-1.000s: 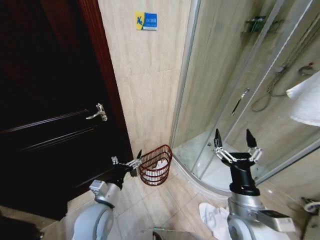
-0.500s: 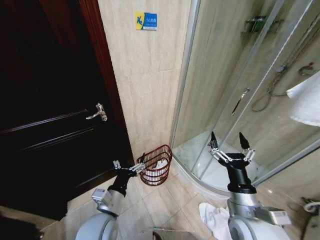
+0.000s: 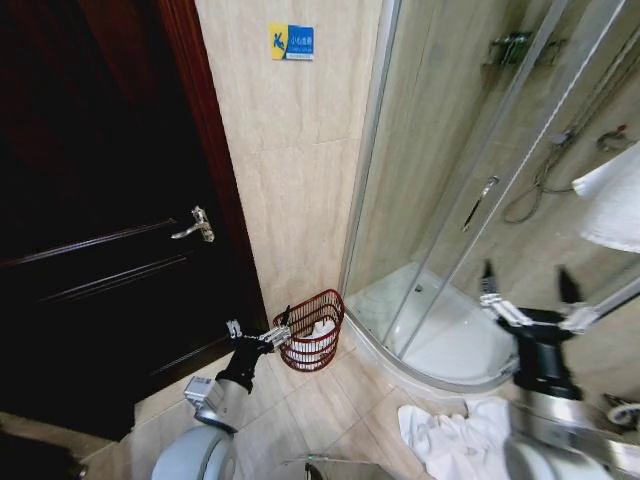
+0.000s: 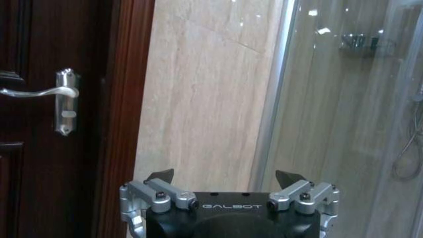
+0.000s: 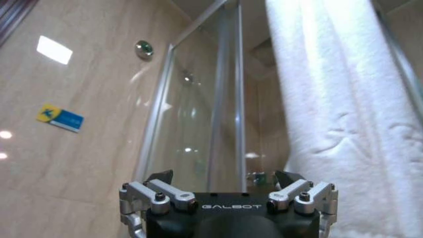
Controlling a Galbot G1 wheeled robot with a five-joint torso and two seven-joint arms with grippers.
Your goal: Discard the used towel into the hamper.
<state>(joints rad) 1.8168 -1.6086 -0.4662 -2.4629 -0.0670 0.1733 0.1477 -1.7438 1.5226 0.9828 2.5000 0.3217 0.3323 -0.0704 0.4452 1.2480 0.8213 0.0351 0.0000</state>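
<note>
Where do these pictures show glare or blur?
Head view: the dark door loses detail in shadow, straight lines bow toward the edges, and the right end effector is smeared. Right wrist view: bright ceiling-light reflections on the glossy wall tiles. Left wrist view: small glints on the shower glass.

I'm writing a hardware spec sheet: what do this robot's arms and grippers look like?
Both arms are silver-grey with rounded joints and black wrist sections. The left gripper and right gripper have silver metal linkages, dark pointed fingertips, visible screws, and a black body lettered GALBOT in white.
</note>
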